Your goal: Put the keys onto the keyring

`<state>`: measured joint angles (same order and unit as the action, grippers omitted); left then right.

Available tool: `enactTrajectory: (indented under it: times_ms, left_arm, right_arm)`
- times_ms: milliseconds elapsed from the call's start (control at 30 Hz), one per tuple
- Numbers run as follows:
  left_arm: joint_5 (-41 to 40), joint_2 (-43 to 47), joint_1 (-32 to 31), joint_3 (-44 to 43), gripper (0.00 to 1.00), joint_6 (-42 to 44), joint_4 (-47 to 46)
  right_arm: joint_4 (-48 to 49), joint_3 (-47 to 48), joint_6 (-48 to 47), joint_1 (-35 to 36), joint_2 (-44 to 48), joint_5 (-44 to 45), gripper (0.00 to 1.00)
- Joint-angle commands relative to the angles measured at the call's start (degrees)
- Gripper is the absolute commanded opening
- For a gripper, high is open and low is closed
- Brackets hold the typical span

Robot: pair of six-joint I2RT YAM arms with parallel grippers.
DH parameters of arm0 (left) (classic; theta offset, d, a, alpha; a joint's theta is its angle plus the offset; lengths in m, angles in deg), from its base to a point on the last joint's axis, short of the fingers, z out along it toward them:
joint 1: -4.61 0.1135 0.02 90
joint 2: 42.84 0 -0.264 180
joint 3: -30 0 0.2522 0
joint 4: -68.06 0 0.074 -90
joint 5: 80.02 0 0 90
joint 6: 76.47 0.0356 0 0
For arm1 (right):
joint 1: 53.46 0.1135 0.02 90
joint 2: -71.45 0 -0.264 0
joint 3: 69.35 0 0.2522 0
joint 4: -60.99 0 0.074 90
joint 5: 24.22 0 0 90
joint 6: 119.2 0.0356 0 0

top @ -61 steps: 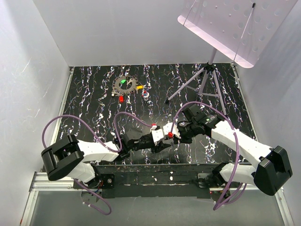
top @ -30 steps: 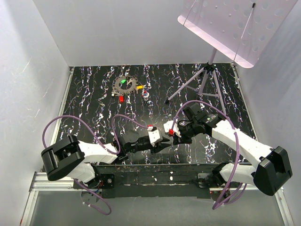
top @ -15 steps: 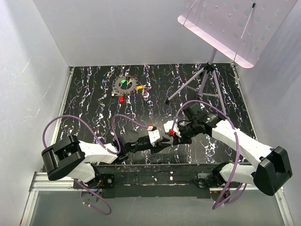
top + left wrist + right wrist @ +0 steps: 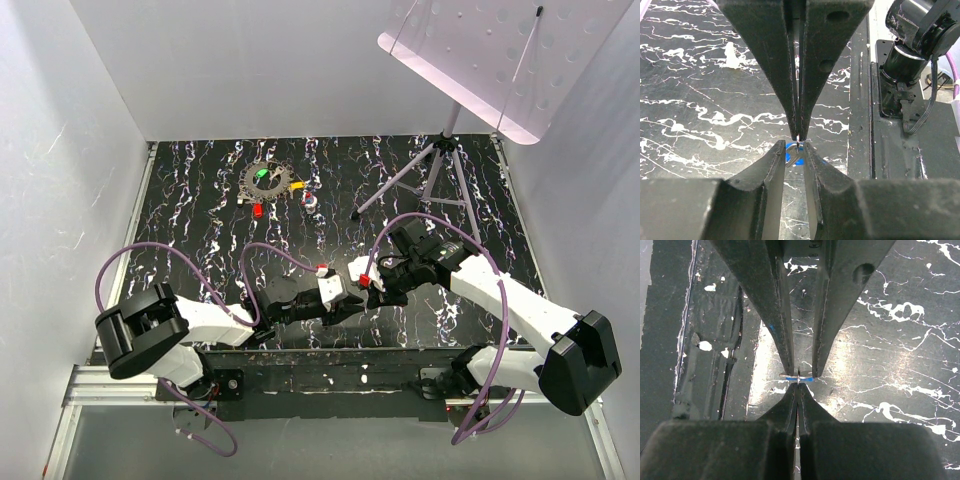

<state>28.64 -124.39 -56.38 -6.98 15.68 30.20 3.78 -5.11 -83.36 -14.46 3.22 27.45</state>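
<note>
My two grippers meet tip to tip above the near middle of the table. My left gripper (image 4: 350, 292) (image 4: 795, 146) is still closing on a blue-capped key (image 4: 794, 153). It shows edge-on in the right wrist view (image 4: 805, 379). My right gripper (image 4: 364, 287) (image 4: 798, 388) is shut on a small thin metal ring (image 4: 798, 377), whose tip touches the key's head (image 4: 798, 143). The keyring (image 4: 265, 178), a spiky disc of grey keys with a green cap, lies far back left. A red-capped key (image 4: 258, 210) and a yellow-capped key (image 4: 297, 185) lie beside it.
A small red-white-blue object (image 4: 310, 200) lies right of the keyring. A music stand's tripod (image 4: 432, 165) stands at the back right, its pink desk (image 4: 490, 55) overhanging. A beige lump (image 4: 730, 52) lies on the marbled black table (image 4: 200, 230). White walls enclose three sides.
Two seconds ago the left gripper overlapped the right one. It drew back to the left, then edged right again until the tips met. The right arm barely moved.
</note>
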Motion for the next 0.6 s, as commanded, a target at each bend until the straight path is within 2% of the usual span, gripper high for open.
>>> enactTrajectory:
  times_ms: [0,133,167,200,400,433,500,533,567]
  left_arm:
    - [0.77,-0.35,-0.27,-1.82,0.18,-0.39,-1.56]
    - [1.03,-0.70,-0.18,-2.00,0.11,-0.48,-1.38]
    - [1.03,-0.71,-0.27,-2.09,0.09,-0.57,-1.30]
    - [1.12,-0.53,-0.27,-2.18,0.01,-0.57,-1.21]
    - [-0.72,0.87,-0.27,-0.78,0.00,-0.92,-1.81]
    - [-2.20,1.57,-0.27,0.27,0.00,-1.62,-3.21]
    - [-4.49,3.76,0.17,3.78,0.00,-4.41,-8.73]
    - [-5.37,4.82,0.69,6.32,0.00,-6.27,-13.38]
    - [-6.08,6.31,1.39,8.52,0.00,-8.11,-18.21]
  right_arm:
    - [-0.07,2.52,0.36,-0.16,-0.15,-1.84,0.01]
    - [-0.07,2.52,0.45,-0.24,-0.15,-1.93,0.01]
    - [-0.15,2.43,0.54,-0.24,-0.15,-2.01,0.01]
    - [-0.15,2.52,0.62,-0.24,-0.15,-2.02,0.01]
    - [-0.85,3.39,1.67,-0.33,-0.33,-2.98,0.01]
    - [-1.55,4.09,2.46,-0.77,-0.50,-3.59,0.10]
    - [-3.92,7.25,4.84,-3.22,-0.33,-6.31,0.53]
    - [-6.11,8.92,4.93,-5.41,-0.07,-10.15,0.68]
    - [-8.39,11.89,4.58,-7.78,0.11,-14.02,0.75]
